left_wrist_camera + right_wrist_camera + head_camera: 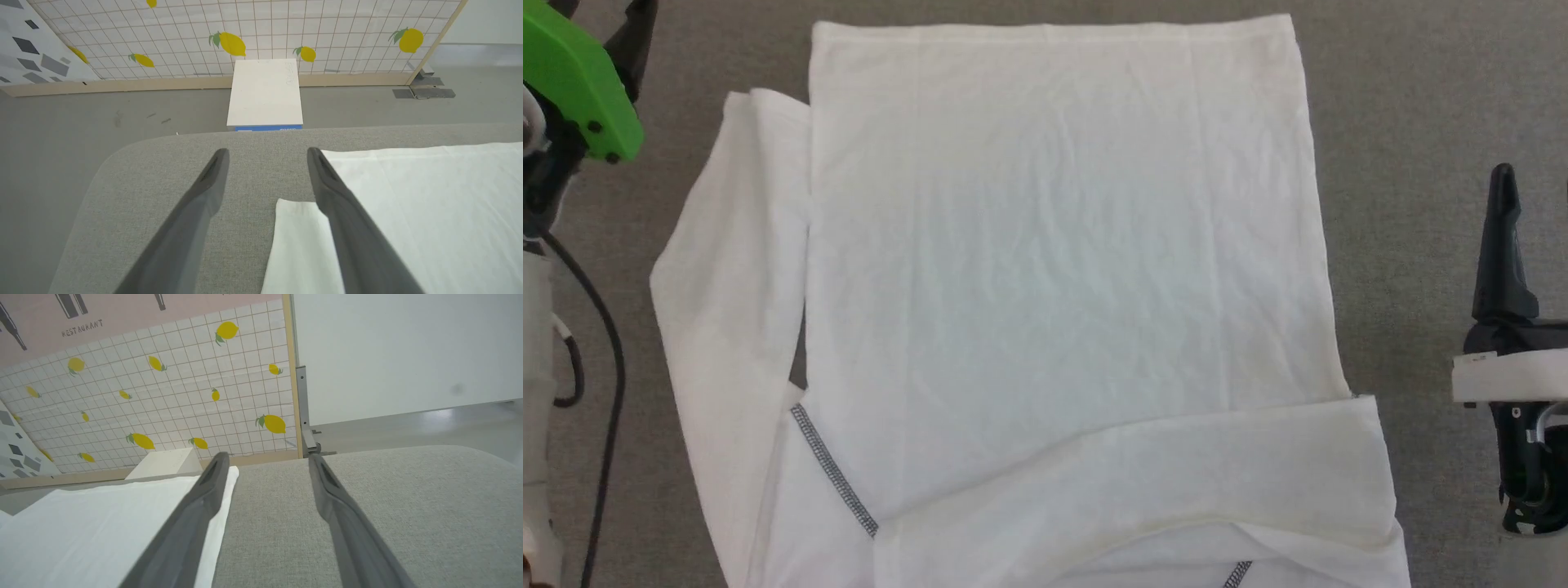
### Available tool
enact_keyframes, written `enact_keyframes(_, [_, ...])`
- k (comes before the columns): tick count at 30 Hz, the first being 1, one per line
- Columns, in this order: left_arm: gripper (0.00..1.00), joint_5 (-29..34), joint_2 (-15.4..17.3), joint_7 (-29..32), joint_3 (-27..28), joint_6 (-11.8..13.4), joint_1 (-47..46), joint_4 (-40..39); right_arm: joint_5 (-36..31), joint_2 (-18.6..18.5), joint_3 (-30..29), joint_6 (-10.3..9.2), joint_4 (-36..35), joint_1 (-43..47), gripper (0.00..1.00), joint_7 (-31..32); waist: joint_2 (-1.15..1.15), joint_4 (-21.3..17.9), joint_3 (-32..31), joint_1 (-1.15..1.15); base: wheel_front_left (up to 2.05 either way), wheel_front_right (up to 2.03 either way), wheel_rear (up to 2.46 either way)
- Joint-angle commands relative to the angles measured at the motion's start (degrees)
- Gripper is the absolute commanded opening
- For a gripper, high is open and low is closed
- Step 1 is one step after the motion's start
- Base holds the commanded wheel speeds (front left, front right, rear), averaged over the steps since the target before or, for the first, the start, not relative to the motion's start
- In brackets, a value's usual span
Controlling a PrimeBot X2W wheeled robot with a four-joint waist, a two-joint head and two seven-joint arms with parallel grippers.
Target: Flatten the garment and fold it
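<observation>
The white garment (pixel 1054 269) lies spread flat on the grey fabric table (pixel 1421 122). One sleeve runs down its left side, and the other is folded across the near end, where black-and-white stitching shows. My left gripper (pixel 267 152) stands open above the table at the far left; its right finger crosses the sleeve end (pixel 298 220) and the garment (pixel 429 212) edge. It also shows in the head view's top left, left gripper (pixel 605 16), under a green housing. My right gripper (pixel 265 457) is open beside the garment (pixel 102 522), its left finger over the edge. Nothing is held.
A white box (pixel 265 94) stands on the floor beyond the table's far edge, in front of a tiled lemon-print screen (pixel 327 32). The table's rounded far corners show in both wrist views. A black cable (pixel 609 367) hangs along my left arm.
</observation>
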Motion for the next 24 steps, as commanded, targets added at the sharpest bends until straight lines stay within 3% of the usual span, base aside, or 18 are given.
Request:
enact_keyframes(1, [1.00,-1.5,0.9,3.2,-0.5,-0.4,-1.3,1.0,-0.1,0.0,-0.5,-0.08,-0.5,-0.6,1.00,-0.1,0.00,-2.6,8.6,-0.01,0.00,0.00,0.00])
enact_keyframes(7, [1.00,-2.7,2.8,11.8,-1.8,0.7,-2.2,3.0,-0.1,0.0,-1.5,-0.08,-1.7,-0.4,1.00,-1.0,0.00,-2.9,11.3,-0.01,0.00,0.00,0.00])
enact_keyframes(15, [1.00,-5.4,1.1,16.9,-2.1,2.3,0.8,5.5,0.0,0.0,-2.5,-0.08,-2.1,-0.4,1.00,-1.3,0.00,-3.0,12.2,-0.01,0.00,0.00,0.00])
enact_keyframes(16, [0.93,-5.5,1.2,17.8,-2.4,2.3,1.1,5.8,0.0,0.0,-2.6,-0.08,-2.0,-0.4,1.00,-1.2,0.00,-2.9,12.2,-0.01,0.00,0.00,0.00])
enact_keyframes(17, [0.35,-5.4,1.4,18.1,-2.4,2.6,1.3,5.9,0.1,0.0,-2.7,-0.08,-1.9,-0.3,1.00,-1.2,0.00,-2.9,12.1,-0.01,0.00,0.00,0.00])
enact_keyframes(18, [0.08,-5.2,1.6,18.0,-2.6,2.6,1.5,5.9,0.1,0.0,-2.7,-0.08,-1.8,-0.3,1.00,-1.2,0.00,-2.8,11.9,-0.01,0.00,0.00,0.00])
enact_keyframes(19, [0.00,-5.1,1.7,17.8,-2.5,2.8,1.6,5.9,0.1,0.0,-2.8,-0.08,-1.8,-0.3,1.00,-1.2,0.00,-2.8,11.8,-0.01,0.00,0.00,0.00])
enact_keyframes(24, [0.00,-7.2,0.9,9.7,3.1,6.5,1.9,5.5,-0.8,0.0,-4.2,-0.08,-0.9,0.0,1.00,-1.2,0.00,-2.2,9.6,-0.01,0.00,0.00,0.00])
